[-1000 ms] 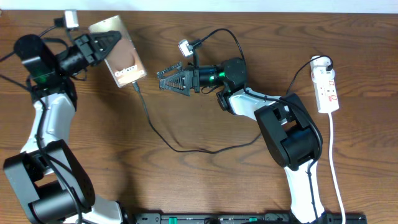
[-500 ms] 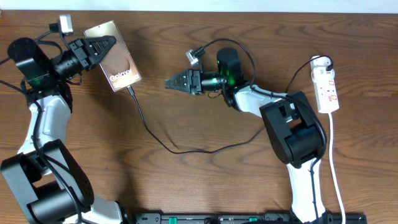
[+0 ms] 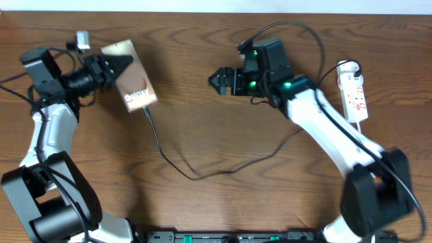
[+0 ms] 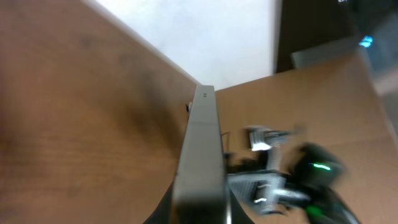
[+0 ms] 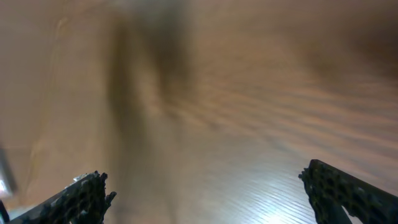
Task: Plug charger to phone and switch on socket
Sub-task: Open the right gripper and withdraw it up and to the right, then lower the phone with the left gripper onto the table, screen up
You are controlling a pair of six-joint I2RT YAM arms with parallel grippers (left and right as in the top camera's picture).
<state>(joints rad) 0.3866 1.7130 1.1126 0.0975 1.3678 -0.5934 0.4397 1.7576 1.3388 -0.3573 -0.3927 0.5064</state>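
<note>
1. Viewing from overhead: the left gripper [image 3: 116,66] is pinched on the upper left edge of the phone [image 3: 135,84]. The phone is at the far left of the table [image 3: 202,142], back side up with its white lettering showing.
2. Same view: the charger [image 3: 162,145] cable meets the phone's lower short edge. From there it loops across the wood toward the right arm, and its far end cannot be made out.
3. Same view: the right gripper [image 3: 219,79] hangs over mid-table, well apart from the phone. The socket [image 3: 354,91] lies at the far right of the table, beside the right forearm and not touched.
4. Left wrist view: the phone [image 4: 202,155] is seen edge-on, rising from the bottom centre of the frame. Blurred wood lies to its left. The right arm is a blur behind it, with a green light on it.
5. Right wrist view: the fingertips [image 5: 87,198] stand at opposite edges of the frame, so the jaws are spread wide. Only blurred table wood shows between them, and nothing is gripped.
</note>
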